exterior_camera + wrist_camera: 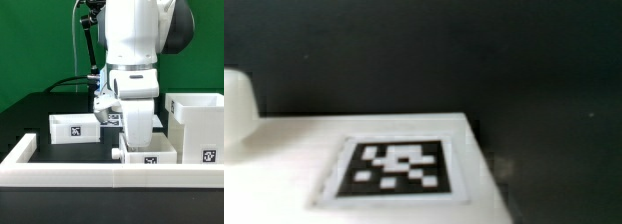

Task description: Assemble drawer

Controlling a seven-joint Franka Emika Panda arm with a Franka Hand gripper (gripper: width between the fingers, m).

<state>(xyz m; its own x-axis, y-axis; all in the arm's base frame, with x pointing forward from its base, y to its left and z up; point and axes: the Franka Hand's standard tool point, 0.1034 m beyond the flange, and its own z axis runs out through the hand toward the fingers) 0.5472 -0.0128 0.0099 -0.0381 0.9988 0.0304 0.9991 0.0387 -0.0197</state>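
In the exterior view the left tray (pixel 72 128) lies centre left, the middle tray (pixel 152 155) lower centre behind the rail (pixel 60 174), the shell (pixel 198 128) right.

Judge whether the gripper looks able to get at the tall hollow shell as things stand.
Probably yes. The shell stands alone at the exterior view's right, its open top uncovered. The gripper hangs at the front tray; only the low front tray lies near the path.

Arm (pixel 135 60) above near tray (pixel 150 157) — other tray (pixel 72 128) exterior view's left, shell (pixel 200 130) exterior view's right.
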